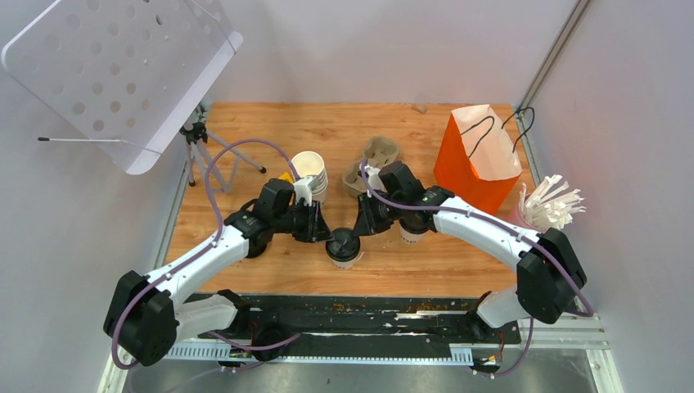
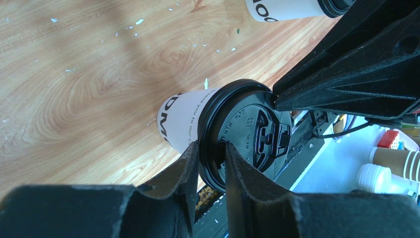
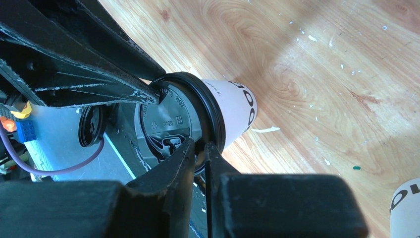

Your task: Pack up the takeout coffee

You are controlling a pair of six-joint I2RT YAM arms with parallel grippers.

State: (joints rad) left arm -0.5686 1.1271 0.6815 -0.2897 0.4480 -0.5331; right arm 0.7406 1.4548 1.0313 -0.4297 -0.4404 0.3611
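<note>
So here's where I was at: the takeout coffee [image 1: 344, 248] sat upright on the counter [image 1: 393, 278], down-left of the orange bag [image 1: 479, 160] on the side nearer the arm bases, and both arms were on it at once. The left fingers [image 2: 192, 166] were pinching the rim of its black lid [image 2: 247, 134], and the right fingers [image 3: 184, 158] were nipped onto that same rim from the opposite side. That worried me. All the grip was on the lid and none on the paper wall, so I figured any lift could just pop the lid off, or two arms pulling unevenly could tip the cup. A second lidded cup [image 1: 412, 233] stood just beside it toward the bag, easy for the right arm to clip.
</note>
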